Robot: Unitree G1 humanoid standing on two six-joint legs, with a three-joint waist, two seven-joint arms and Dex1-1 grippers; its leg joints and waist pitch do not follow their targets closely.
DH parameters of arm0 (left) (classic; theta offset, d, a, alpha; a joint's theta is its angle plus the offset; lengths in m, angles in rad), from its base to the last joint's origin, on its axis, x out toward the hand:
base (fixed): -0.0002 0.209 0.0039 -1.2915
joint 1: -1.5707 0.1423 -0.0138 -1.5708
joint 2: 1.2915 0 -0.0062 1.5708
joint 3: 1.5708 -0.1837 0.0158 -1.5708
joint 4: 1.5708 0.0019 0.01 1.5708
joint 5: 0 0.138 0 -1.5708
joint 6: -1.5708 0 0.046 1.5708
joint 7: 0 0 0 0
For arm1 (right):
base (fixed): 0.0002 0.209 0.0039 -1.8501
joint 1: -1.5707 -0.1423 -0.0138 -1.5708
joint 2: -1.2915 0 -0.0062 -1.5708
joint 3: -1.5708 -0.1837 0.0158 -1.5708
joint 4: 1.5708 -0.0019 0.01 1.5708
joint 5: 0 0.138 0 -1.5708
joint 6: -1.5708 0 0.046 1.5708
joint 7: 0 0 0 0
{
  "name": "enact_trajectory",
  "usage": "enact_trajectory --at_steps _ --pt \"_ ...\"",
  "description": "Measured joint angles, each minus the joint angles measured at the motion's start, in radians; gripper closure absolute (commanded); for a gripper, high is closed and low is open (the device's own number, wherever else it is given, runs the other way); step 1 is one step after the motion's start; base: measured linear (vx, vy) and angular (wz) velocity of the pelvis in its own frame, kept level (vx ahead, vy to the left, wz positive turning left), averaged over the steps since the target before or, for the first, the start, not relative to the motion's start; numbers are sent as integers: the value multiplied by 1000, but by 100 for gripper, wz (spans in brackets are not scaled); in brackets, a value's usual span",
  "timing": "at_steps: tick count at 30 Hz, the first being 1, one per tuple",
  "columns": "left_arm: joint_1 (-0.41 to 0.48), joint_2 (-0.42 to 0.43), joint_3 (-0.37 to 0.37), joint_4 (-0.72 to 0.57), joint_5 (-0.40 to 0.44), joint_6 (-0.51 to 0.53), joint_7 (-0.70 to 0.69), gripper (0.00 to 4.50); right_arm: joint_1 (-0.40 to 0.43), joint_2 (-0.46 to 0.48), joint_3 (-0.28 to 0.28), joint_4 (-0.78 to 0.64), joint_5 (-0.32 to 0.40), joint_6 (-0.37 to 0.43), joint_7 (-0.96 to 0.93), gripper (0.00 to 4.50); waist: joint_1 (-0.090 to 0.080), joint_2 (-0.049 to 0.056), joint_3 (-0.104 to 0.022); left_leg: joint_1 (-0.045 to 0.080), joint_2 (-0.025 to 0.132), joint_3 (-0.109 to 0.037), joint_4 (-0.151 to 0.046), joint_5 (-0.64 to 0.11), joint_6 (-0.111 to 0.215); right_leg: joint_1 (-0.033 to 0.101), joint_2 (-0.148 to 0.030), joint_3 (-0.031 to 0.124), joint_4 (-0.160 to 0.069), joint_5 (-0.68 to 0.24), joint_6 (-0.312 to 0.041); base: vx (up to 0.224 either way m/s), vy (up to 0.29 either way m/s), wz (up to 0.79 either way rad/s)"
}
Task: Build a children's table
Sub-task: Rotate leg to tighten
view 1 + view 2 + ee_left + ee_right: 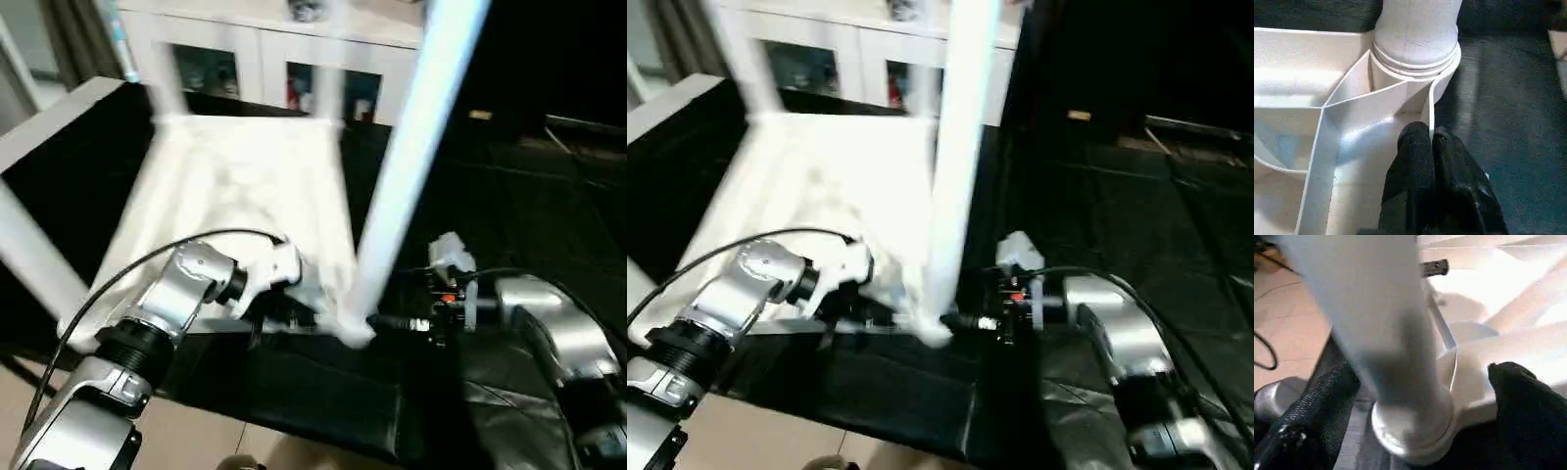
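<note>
The leg point(411, 166) is standing upright in the tabletop's point(245, 186) near corner socket. The right tool point(1420, 396) is gaping wide around its base, nearer than the left tool point(1432, 161), which is pinched shut on a rib.

Black mat point(323, 392) spread over a work table, reaching back toward a white cabinet point(284, 59). Lying directly on the mat: white tabletop point(245, 186), ribbed underside up, near edge close to the mat's front border. Legs point(416, 137) standing up from corner sockets. Black mat point(529, 196) to the right of the tabletop.
</note>
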Motion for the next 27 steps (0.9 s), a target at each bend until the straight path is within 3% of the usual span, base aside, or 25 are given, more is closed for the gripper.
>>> enact_trajectory --at_steps 11,23,27 --pt "-30 -4 -29 35 13 -58 -41 450 -23 4 80 44 -5 -12 124 116 -1 -1 0 -1 1 0 3 -1 1 0 0 0 1 0 0 0 0 0" --pt "-35 -11 -29 48 13 -63 -42 450 -38 8 74 75 -5 -24 126 202 2 -1 0 -1 1 0 5 -1 1 0 0 0 2 0 0 0 0 0" --pt "-35 -23 -20 48 2 -12 -37 450 -15 11 57 42 0 -10 102 224 2 0 -1 -1 1 0 5 -1 1 0 0 0 3 0 0 0 0 0"
